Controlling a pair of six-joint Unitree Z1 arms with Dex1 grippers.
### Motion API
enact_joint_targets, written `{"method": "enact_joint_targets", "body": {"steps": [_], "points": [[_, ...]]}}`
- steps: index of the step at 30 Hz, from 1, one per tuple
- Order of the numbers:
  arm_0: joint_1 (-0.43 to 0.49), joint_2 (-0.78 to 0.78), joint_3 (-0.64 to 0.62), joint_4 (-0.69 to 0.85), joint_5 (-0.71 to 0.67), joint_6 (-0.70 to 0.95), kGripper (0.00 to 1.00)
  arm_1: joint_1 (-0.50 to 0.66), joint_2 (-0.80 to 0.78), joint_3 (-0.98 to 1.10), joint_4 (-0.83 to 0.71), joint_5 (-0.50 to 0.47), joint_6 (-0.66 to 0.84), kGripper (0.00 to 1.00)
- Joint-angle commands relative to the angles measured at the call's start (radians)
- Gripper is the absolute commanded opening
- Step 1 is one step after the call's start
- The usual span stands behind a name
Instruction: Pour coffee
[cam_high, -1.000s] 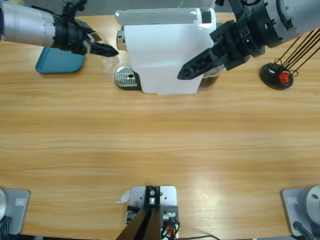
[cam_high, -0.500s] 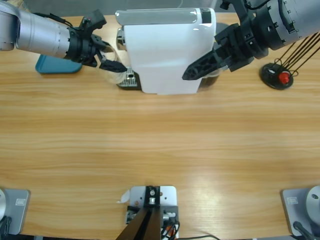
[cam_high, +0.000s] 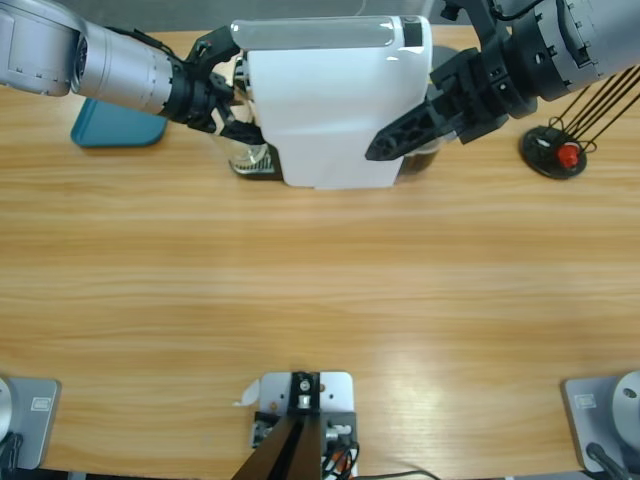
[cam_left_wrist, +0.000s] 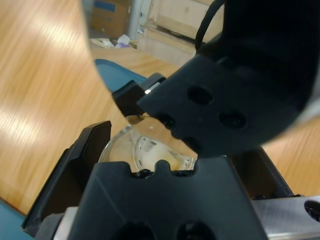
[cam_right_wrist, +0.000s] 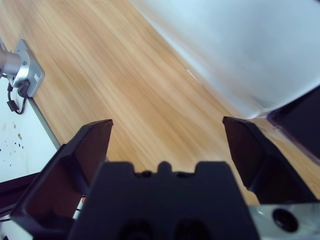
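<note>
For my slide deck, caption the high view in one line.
Left claw holds a clear glass at the white coffee machine; right claw hovers open beside it.

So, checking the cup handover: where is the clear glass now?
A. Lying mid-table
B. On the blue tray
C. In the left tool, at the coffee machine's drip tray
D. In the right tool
C: the left tool grips the clear glass beside the white coffee machine.

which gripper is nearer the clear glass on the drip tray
Left. The left gripper has its fingers around the clear glass; the right gripper sits open on the far side of the white coffee machine.
</note>
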Motion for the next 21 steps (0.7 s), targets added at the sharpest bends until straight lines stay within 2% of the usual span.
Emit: {"method": "enact_joint_targets", "body": {"steps": [1,3,6,13,14,17,19,20,21], "points": [[-0.017,0.056,-0.024,0.009,0.010,0.010,0.123,-0.012,0.001,0.037,-0.012,0.020,-0.004,1.000],[-0.017,0.064,-0.034,0.010,0.026,0.010,0.132,-0.012,0.000,0.037,-0.012,0.019,-0.004,1.000],[-0.017,0.079,-0.054,0.010,0.043,0.009,0.237,-0.012,0.000,0.037,-0.012,0.020,-0.004,1.000],[-0.028,0.085,-0.059,0.008,0.012,0.010,0.259,-0.012,-0.001,0.038,-0.011,0.020,-0.004,1.000],[-0.029,0.085,-0.057,0.008,0.010,0.010,0.308,-0.012,0.000,0.038,-0.011,0.020,-0.004,1.000],[-0.029,0.081,-0.051,0.008,0.009,0.008,0.357,-0.012,0.001,0.034,-0.011,0.020,-0.004,1.000],[-0.029,0.078,-0.052,0.008,0.006,0.002,0.449,-0.012,0.000,0.035,-0.011,0.020,-0.004,1.000],[-0.029,0.074,-0.051,0.008,0.006,-0.005,0.553,-0.012,-0.001,0.035,-0.011,0.020,-0.004,1.000],[-0.029,0.069,-0.050,0.008,0.006,-0.014,0.734,-0.012,-0.002,0.035,-0.011,0.020,-0.004,1.000]]}}
